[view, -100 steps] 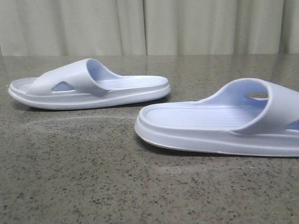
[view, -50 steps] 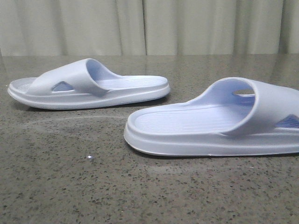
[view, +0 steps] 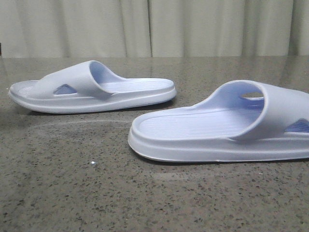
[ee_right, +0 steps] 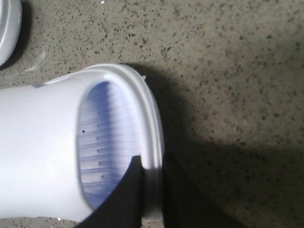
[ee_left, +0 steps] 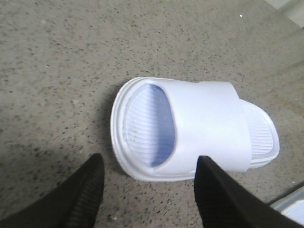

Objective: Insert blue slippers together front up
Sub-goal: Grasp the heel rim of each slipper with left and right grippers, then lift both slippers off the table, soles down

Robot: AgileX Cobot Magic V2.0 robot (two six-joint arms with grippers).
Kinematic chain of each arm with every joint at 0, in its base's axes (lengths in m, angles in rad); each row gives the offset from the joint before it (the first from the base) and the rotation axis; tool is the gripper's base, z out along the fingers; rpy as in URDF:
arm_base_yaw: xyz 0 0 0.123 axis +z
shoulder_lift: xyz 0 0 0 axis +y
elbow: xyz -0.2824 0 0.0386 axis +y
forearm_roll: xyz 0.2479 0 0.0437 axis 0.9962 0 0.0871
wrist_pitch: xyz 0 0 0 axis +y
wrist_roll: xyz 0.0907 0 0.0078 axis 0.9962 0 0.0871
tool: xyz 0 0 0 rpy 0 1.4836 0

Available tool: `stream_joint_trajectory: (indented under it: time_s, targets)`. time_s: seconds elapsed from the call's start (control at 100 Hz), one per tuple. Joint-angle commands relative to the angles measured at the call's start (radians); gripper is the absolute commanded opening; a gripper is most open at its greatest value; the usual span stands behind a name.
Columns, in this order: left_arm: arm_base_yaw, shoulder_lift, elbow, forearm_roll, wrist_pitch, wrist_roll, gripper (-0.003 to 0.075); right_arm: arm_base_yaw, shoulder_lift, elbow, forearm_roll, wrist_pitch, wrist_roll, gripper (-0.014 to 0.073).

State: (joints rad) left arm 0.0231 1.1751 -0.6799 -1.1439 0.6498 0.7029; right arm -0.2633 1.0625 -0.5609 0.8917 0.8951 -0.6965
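Two pale lavender-blue slippers lie sole-down on the speckled table. The left slipper (view: 91, 89) has its strap end toward the left; the right slipper (view: 222, 128) has its open heel toward the left and its strap at the right edge. Only a dark bit of my left gripper shows in the front view, at the left edge. In the left wrist view my left gripper (ee_left: 151, 161) is open and empty, its fingers straddling the strap end of the left slipper (ee_left: 199, 126) without touching it. In the right wrist view my right gripper (ee_right: 153, 164) is shut on the front rim of the right slipper (ee_right: 42, 142), with one finger inside under the strap.
The table is dark speckled stone (view: 96, 193), with a pale curtain (view: 154, 26) behind its far edge. A corner of the other slipper shows in the left wrist view (ee_left: 289, 206) and in the right wrist view (ee_right: 7, 28).
Over the first half second the right slipper slid left and turned, showing its side hole; since then it has held still. The left slipper has not moved.
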Motion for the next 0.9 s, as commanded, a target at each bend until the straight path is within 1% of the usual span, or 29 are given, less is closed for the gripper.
stream_joint_trajectory:
  time_s: [0.0, 0.22, 0.36, 0.73, 0.8, 0.89]
  targets:
    - [0.014, 0.051, -0.048, -0.129, 0.033, 0.069, 0.0373, -0.006, -0.011, -0.031, 0.032, -0.013, -0.017, -0.0102]
    - [0.018, 0.181, -0.102, -0.163, 0.076, 0.138, 0.0373, -0.006, -0.011, -0.031, 0.032, -0.014, -0.019, -0.0102]
    - [0.018, 0.236, -0.134, -0.164, 0.087, 0.147, 0.0373, -0.006, -0.011, -0.031, 0.032, -0.017, -0.021, -0.0102]
    - [0.018, 0.302, -0.159, -0.166, 0.115, 0.185, 0.0372, -0.006, -0.011, -0.031, 0.032, -0.019, -0.027, -0.0102]
    - [0.018, 0.31, -0.159, -0.169, 0.133, 0.189, 0.0359, -0.006, -0.011, -0.031, 0.032, -0.021, -0.027, -0.0102]
    - [0.018, 0.322, -0.159, -0.174, 0.151, 0.196, 0.0301, -0.006, -0.011, -0.031, 0.032, -0.021, -0.027, -0.0102]
